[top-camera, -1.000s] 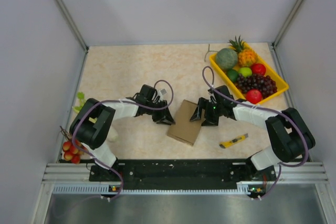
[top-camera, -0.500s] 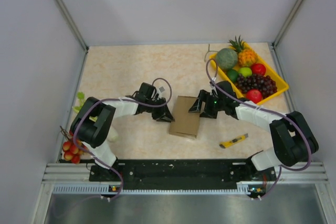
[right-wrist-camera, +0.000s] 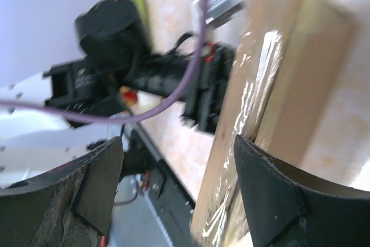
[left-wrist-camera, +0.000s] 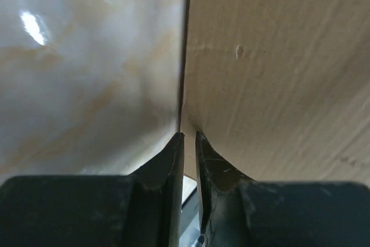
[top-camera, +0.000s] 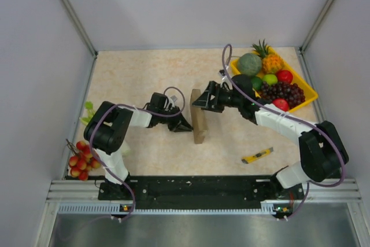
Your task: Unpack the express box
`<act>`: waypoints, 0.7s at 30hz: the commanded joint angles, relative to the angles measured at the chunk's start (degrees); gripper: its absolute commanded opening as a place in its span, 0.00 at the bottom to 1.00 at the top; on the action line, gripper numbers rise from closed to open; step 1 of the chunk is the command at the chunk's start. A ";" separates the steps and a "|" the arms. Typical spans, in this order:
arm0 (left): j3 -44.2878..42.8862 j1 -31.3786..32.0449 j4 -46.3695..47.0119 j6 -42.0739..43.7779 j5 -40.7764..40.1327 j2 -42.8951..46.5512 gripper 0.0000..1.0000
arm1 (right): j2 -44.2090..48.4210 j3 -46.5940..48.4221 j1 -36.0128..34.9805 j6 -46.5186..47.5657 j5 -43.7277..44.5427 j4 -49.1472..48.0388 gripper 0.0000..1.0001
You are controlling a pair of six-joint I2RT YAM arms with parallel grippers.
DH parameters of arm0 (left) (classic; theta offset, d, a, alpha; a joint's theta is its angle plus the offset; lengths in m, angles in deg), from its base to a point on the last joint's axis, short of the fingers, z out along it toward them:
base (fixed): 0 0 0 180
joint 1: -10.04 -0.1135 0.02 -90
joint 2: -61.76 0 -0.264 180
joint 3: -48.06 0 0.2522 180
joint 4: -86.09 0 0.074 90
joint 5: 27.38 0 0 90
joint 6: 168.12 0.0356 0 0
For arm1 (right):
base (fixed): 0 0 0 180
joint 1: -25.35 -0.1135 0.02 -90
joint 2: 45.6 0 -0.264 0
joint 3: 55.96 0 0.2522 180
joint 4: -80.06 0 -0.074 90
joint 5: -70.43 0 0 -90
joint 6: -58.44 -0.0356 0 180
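The express box (top-camera: 198, 117), plain brown cardboard, stands tipped up on one long edge at mid-table. My left gripper (top-camera: 184, 124) is shut, its tips low against the box's left face where it meets the table. In the left wrist view the left gripper (left-wrist-camera: 188, 137) points at the seam between the cardboard (left-wrist-camera: 277, 67) and the table. My right gripper (top-camera: 200, 101) is open at the box's top far end. In the right wrist view the right gripper (right-wrist-camera: 178, 140) is spread wide beside the box (right-wrist-camera: 277, 102), which has clear tape along it.
A yellow tray (top-camera: 309, 95) of fruit sits at the back right. A yellow utility knife (top-camera: 257, 155) lies right of the box near the front. A red fruit cluster (top-camera: 78, 166) and a green sprig (top-camera: 88, 108) lie at the left edge.
The box went from lying flat to standing on its edge. The right gripper rose and moved back-left over its top; the left gripper stayed low at its left side.
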 commanded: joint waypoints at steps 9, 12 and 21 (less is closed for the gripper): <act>-0.97 -3.35 -5.38 2.74 -13.29 3.91 0.18 | -7.61 5.68 -4.50 0.44 -7.37 3.75 0.76; -1.32 -4.15 -7.92 4.06 -14.26 5.84 0.18 | -7.18 7.26 -4.50 1.85 -7.20 5.60 0.76; -5.71 -4.50 -14.86 9.24 -19.61 14.80 0.39 | -2.52 13.06 -4.50 4.84 -7.73 9.37 0.77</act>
